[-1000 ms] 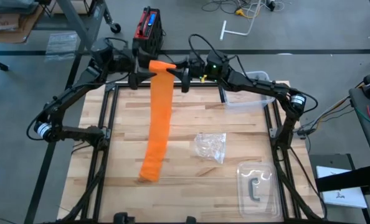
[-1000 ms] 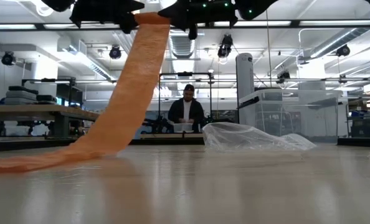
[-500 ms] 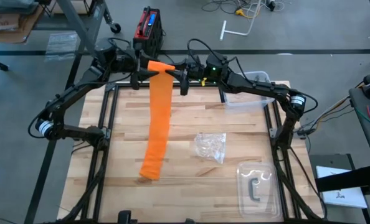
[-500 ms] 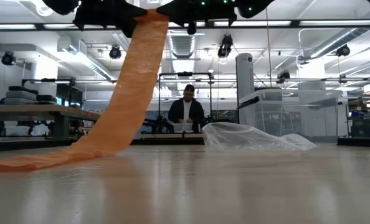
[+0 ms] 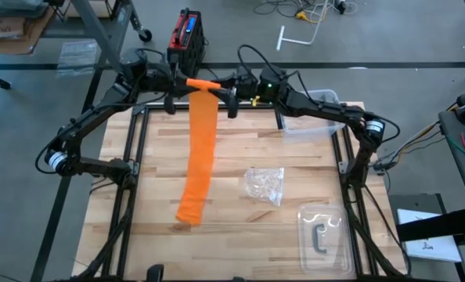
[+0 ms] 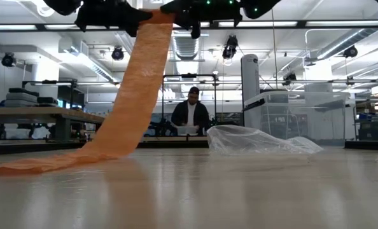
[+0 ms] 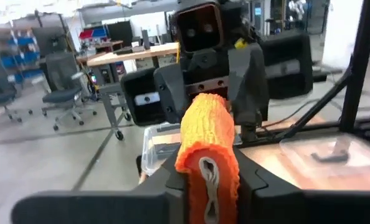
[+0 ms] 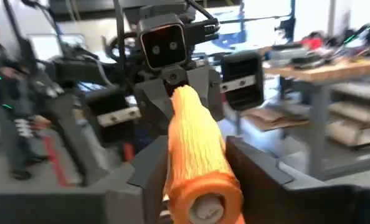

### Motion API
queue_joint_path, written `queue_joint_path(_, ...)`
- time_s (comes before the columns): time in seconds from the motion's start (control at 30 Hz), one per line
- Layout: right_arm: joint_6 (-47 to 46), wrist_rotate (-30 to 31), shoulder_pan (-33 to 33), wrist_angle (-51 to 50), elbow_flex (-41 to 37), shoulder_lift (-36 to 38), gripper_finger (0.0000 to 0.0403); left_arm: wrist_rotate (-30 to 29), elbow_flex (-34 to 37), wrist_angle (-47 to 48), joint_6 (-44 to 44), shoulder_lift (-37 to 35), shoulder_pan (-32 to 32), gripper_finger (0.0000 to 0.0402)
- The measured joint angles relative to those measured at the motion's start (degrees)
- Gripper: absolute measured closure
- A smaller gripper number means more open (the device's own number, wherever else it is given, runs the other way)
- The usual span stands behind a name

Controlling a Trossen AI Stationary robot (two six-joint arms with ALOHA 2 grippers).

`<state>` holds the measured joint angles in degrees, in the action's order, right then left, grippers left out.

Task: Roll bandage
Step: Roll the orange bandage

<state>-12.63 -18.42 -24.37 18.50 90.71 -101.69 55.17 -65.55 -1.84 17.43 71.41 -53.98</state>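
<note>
the free tail of the bright orange soft fabric bandage [image 5: 190, 208] lies on the wooden desk [image 5: 240, 227]; the strip rises to a small roll at the far edge. the left claw [image 5: 187, 81], open a second ago, now clenches this roll, so it can turn it. the right claw [image 5: 217, 84] has loosened around the other end.

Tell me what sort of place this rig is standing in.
Most likely a robotics lab or workshop. The low view shows workbenches and ceiling strip lights behind the wooden table, with a person working at a bench. The left wrist view adds an office chair.
</note>
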Motion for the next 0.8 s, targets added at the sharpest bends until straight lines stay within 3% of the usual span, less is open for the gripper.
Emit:
queue_joint_path(0.13, -6.16, -2.73, -0.12, -0.13, 0.00, 0.91, 0.0162, 0.06, 0.01, 0.00, 13.41, -0.03, 0.15, 0.0339)
queue_joint_path(0.27, -13.39, -3.39, -0.85, 0.05, -0.02, 1.91, 0.0112, -0.94, 0.00, 0.14, 32.25, -0.03, 0.39, 0.0333)
queue_joint_path(0.47, -24.67, -3.64, -3.22, -3.96, -0.02, 2.58, 0.0067, -1.40, 0.01, -0.13, 58.10, -0.08, 0.95, 0.0347)
queue_joint_path(0.8, -20.76, -4.58, -3.67, -4.55, -0.02, 2.45, 0.0069, -0.73, 0.01, -4.13, 59.52, -0.23, 3.17, 0.0340)
